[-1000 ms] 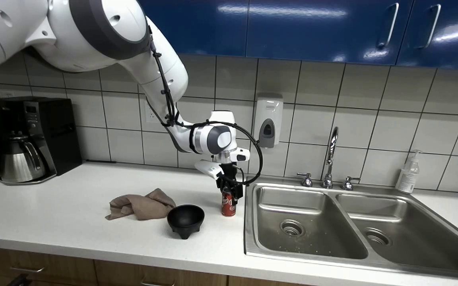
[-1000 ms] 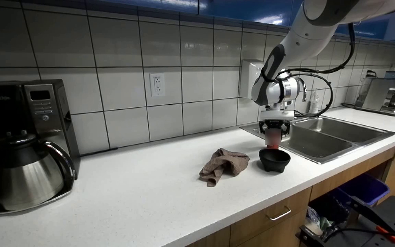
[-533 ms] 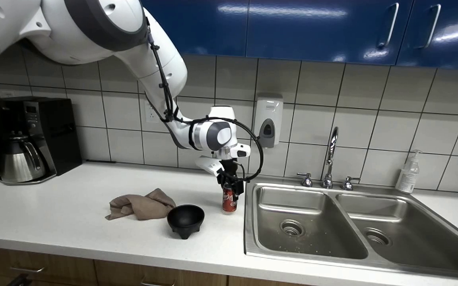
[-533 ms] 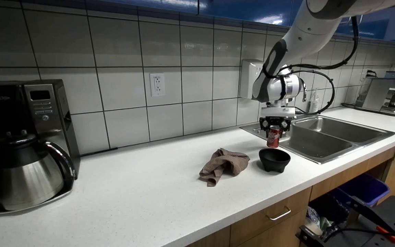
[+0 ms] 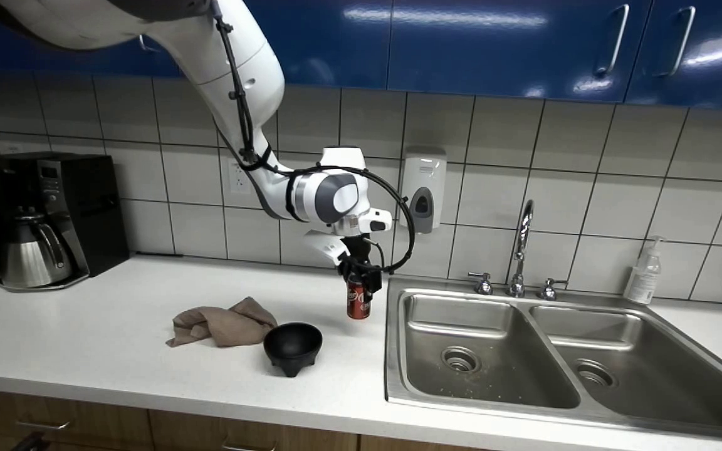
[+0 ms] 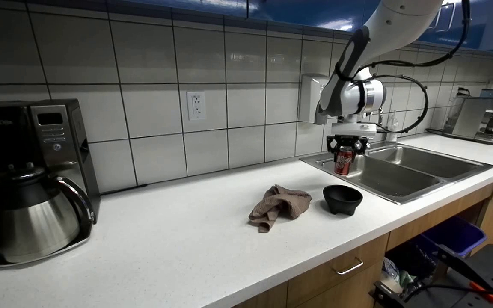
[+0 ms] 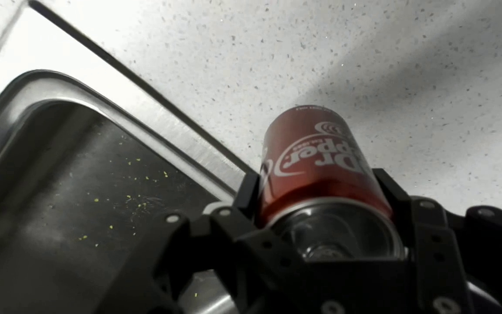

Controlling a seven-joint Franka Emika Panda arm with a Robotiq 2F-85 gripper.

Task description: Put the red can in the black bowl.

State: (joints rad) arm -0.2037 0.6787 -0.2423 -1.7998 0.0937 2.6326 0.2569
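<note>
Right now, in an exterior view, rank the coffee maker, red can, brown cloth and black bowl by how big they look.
Largest to smallest:
coffee maker
brown cloth
black bowl
red can, partly hidden by the gripper

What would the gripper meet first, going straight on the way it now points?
Pointing down, the gripper holds the red can, whose base would probably meet the white countertop first, beside the sink; how far below is unclear.

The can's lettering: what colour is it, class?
White; the can shows it best in the wrist view.
</note>
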